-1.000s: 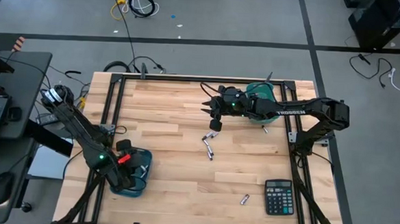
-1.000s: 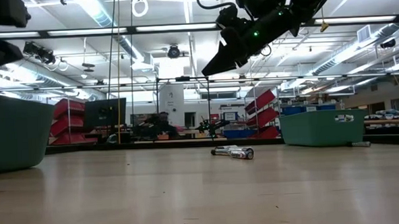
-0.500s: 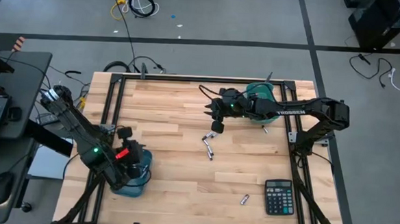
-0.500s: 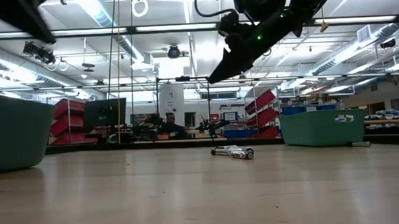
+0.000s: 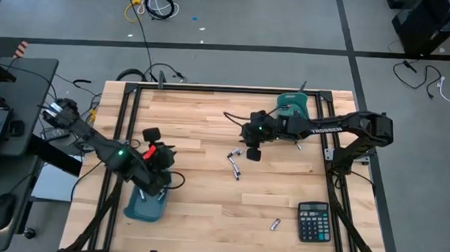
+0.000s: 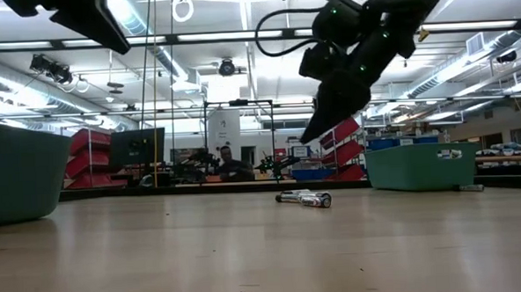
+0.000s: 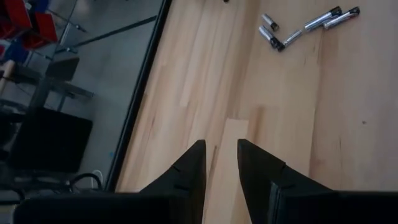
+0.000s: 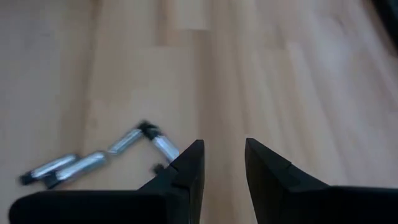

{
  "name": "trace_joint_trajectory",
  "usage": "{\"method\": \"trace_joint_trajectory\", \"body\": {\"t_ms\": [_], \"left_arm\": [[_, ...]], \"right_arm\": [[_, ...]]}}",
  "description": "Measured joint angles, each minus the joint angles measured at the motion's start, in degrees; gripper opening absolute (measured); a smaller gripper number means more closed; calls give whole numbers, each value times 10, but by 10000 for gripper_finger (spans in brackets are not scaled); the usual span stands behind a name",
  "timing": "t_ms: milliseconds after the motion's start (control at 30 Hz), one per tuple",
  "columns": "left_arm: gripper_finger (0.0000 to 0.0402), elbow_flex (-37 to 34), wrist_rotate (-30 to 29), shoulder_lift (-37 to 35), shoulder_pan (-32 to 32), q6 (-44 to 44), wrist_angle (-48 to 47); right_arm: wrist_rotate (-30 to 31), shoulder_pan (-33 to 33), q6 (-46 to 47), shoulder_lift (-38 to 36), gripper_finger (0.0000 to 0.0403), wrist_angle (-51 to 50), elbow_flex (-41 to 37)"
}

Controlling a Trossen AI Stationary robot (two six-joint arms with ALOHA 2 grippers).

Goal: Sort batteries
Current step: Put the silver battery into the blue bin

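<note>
A small cluster of batteries (image 5: 235, 163) is seen lying near the middle of the desk (image 5: 209, 125); one further cell (image 5: 276, 224) lies apart, just beside the black calculator (image 5: 313, 222). The right gripper (image 5: 253, 152) is held above the desk close to the cluster — fingers apart, nothing between them. The left gripper (image 5: 166, 169) is raised near the teal bin (image 5: 145, 204) at the desk's left side — fingers likewise apart and empty. A second teal bin (image 5: 294, 106) is noted at the far right.
</note>
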Motion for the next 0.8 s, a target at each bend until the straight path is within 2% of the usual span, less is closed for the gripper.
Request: {"method": "trace_joint_trajectory", "body": {"t_ms": [233, 333, 433, 533, 800], "left_arm": [[92, 0, 0, 0, 34, 24, 58], [92, 0, 0, 0, 41, 34, 58], [92, 0, -11, 0, 52, 54, 63], [92, -18, -41, 0, 68, 91, 122], [92, -81, -43, 2, 97, 246, 295]], "right_arm": [[-3, 23, 12, 0, 119, 96, -47], [-2, 30, 12, 0, 129, 120, -57], [15, 33, 19, 9, 135, 185, -76], [19, 37, 22, 30, 138, 226, -87], [67, 41, 17, 99, 138, 232, -89]]}}
